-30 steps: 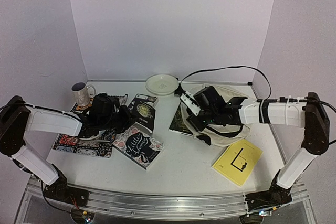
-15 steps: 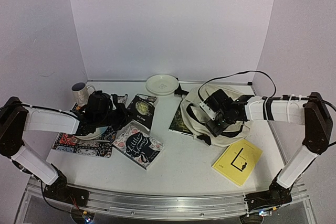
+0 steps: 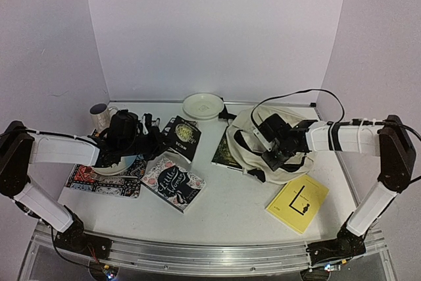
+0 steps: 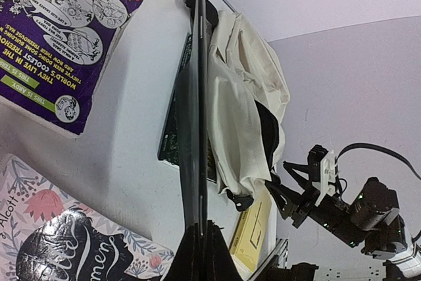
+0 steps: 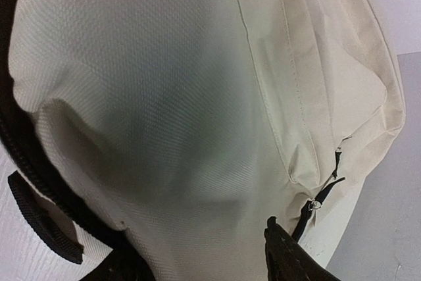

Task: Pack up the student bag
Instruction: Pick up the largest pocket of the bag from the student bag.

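Note:
The cream student bag (image 3: 245, 125) lies at the back right, black straps across it, and fills the right wrist view (image 5: 164, 97). My right gripper (image 3: 277, 154) hovers low over its top with jaws apart. One dark fingertip (image 5: 293, 258) shows beside the zipper pull (image 5: 316, 204), and nothing is gripped. My left gripper (image 3: 155, 141) is shut on a thin black book (image 3: 181, 136), held on edge (image 4: 196, 116) above the table with its far end pointing at the bag (image 4: 240, 90). A green book (image 3: 225, 153) lies half under the bag's left side.
A floral "Little Women" book (image 3: 172, 185) lies front centre, and a yellow book (image 3: 297, 203) front right. A white plate (image 3: 202, 105) sits at the back. A mug (image 3: 100, 118) and a patterned placemat (image 3: 99, 181) are on the left. A purple comic-print cover (image 4: 56, 37) lies under the held book.
My left gripper has raised the black book off the table and tipped it on edge. My right gripper has swung right and settled lower over the bag, its jaws narrowing a little.

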`<action>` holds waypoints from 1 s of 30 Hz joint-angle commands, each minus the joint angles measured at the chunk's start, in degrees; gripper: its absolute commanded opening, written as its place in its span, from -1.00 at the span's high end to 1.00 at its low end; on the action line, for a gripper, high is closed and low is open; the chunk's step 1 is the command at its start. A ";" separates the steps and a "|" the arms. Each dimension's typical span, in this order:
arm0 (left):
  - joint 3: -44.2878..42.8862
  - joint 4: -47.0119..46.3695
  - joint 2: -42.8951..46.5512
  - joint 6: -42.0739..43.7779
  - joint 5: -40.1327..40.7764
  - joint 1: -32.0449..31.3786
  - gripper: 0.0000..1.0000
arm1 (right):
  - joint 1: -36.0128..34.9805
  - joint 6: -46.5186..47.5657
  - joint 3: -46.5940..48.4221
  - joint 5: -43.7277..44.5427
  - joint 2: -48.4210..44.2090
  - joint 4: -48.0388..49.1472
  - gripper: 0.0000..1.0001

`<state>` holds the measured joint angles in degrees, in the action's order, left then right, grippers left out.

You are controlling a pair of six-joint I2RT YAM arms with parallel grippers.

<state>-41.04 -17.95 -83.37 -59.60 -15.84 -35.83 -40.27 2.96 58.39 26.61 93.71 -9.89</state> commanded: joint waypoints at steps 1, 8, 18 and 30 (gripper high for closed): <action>-2.70 -1.21 1.27 2.59 -2.06 0.24 1.00 | 0.06 -1.31 1.37 6.28 -3.68 -3.11 -0.16; -3.97 -1.21 0.12 3.76 -3.62 0.23 1.00 | 0.05 -4.46 1.90 8.78 -3.09 -2.04 -0.15; -5.43 -1.21 -2.74 3.68 -5.11 0.24 1.00 | 0.32 -3.49 1.88 4.75 0.43 3.00 -0.15; -5.40 -1.27 -2.25 4.05 -8.05 0.15 1.00 | 0.40 -3.48 3.40 0.69 1.86 6.65 0.21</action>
<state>-43.88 -17.87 -86.04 -56.82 -22.04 -35.83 -40.14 0.09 58.95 29.78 95.37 -3.85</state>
